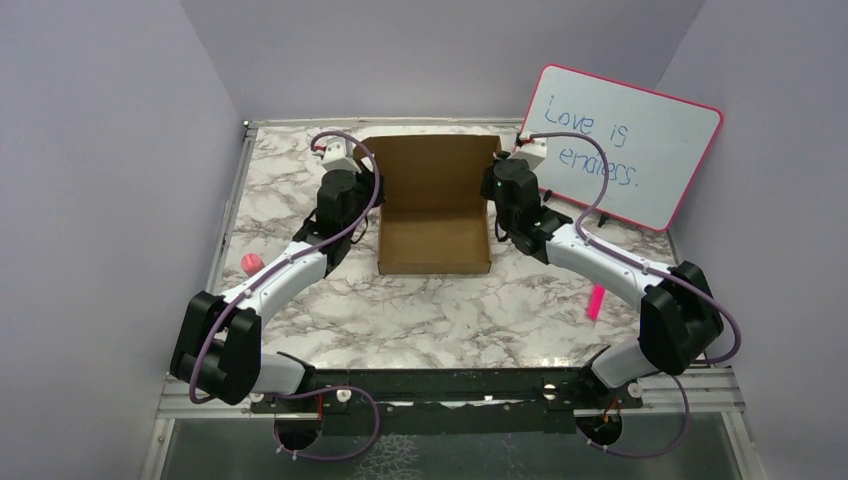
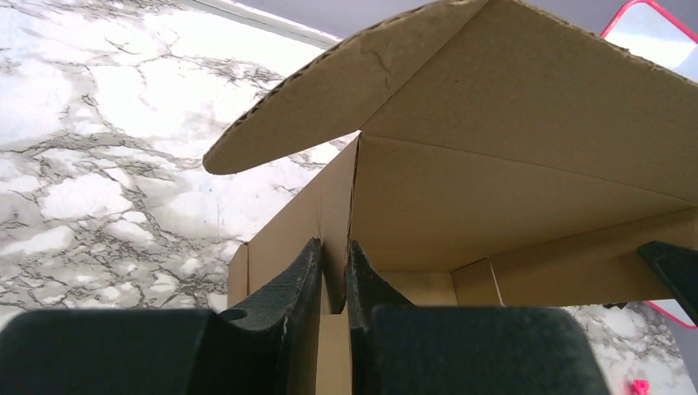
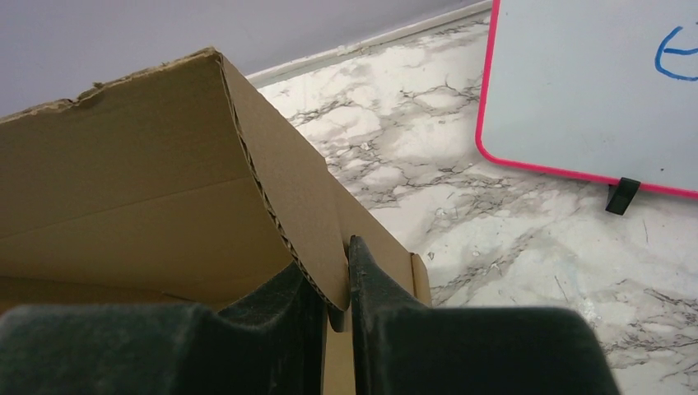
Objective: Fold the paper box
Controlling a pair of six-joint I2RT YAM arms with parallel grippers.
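Observation:
The paper box (image 1: 435, 235) is plain brown cardboard, a shallow open tray at the table's middle with its lid panel standing up at the back. My left gripper (image 1: 376, 212) is at the raised lid's left side. In the left wrist view its fingers (image 2: 333, 263) are shut on the lid's left side flap (image 2: 313, 99). My right gripper (image 1: 494, 215) is at the lid's right side. In the right wrist view it (image 3: 328, 267) is pinched on the lid's corrugated side flap (image 3: 296, 197).
A pink-rimmed whiteboard (image 1: 625, 145) with blue writing leans at the back right, close behind my right arm, and shows in the right wrist view (image 3: 593, 82). A pink marker (image 1: 595, 300) lies right of the box. A small pink object (image 1: 250, 262) sits by the left arm.

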